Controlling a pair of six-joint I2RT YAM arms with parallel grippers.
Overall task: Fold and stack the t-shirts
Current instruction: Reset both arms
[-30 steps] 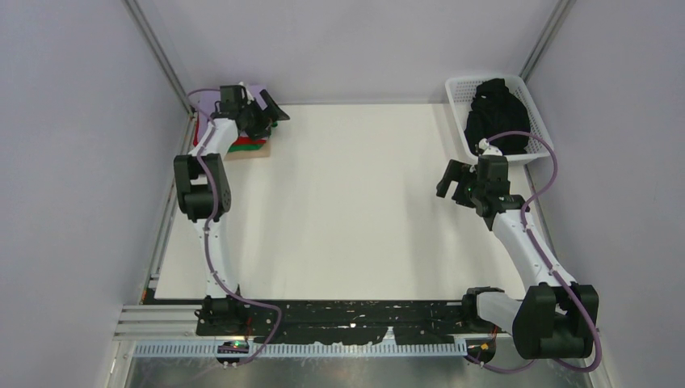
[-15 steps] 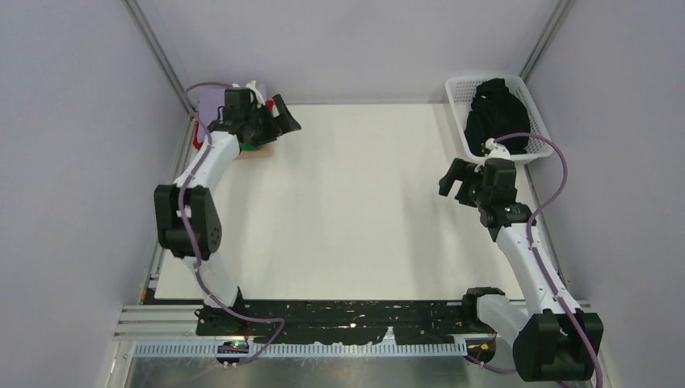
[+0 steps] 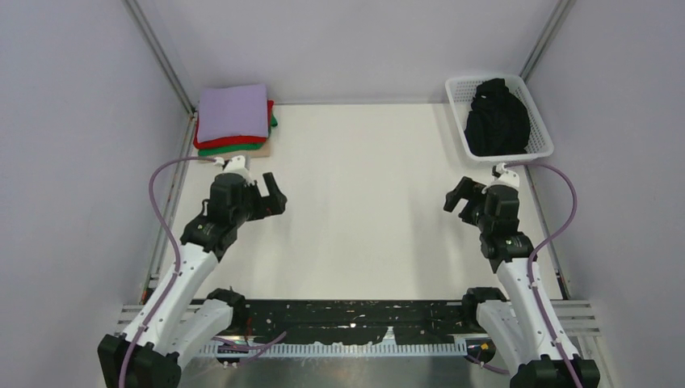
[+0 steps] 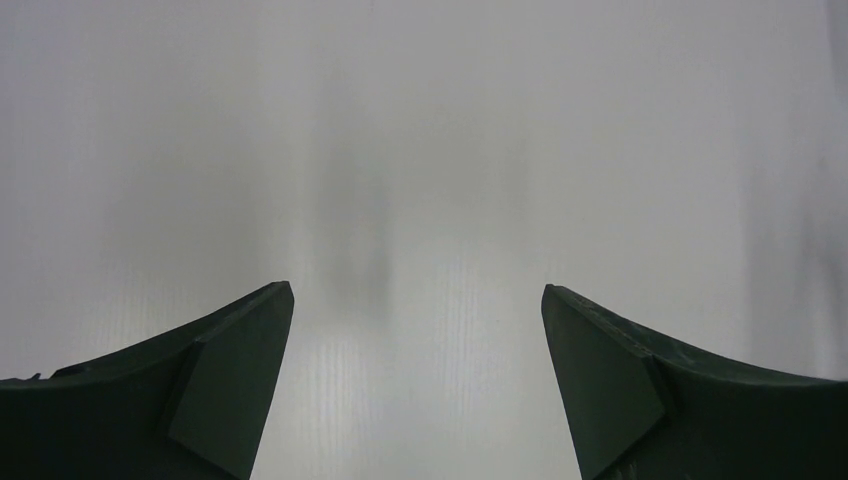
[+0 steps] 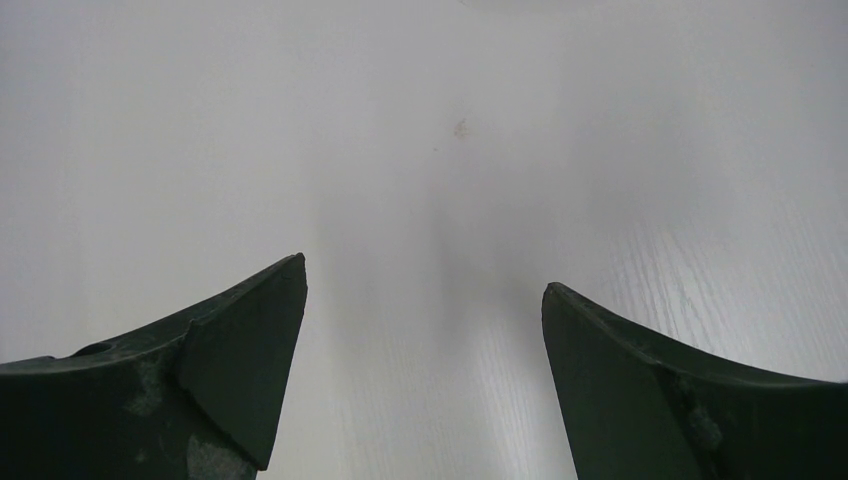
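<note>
A folded lavender t-shirt [image 3: 233, 111] tops a stack at the table's far left corner, over a red one [image 3: 239, 141], a green one [image 3: 234, 149] and a beige layer at the bottom. A black t-shirt [image 3: 497, 117] lies bunched in the white basket [image 3: 458, 87] at the far right. My left gripper [image 3: 270, 197] is open and empty over the bare table, well in front of the stack. My right gripper [image 3: 456, 198] is open and empty, in front of the basket. Both wrist views show only open fingers [image 4: 225, 375] [image 5: 240, 355] over white table.
The white tabletop [image 3: 363, 194] lies between the two arms. Grey walls and metal frame posts [image 3: 157, 52] close in the left, back and right sides. A black rail [image 3: 347, 311] holding the arm bases runs along the near edge.
My left arm has pulled back from the stack toward the near side, leaving the lavender t-shirt on top, uncovered. My right arm has drawn back a little toward its base.
</note>
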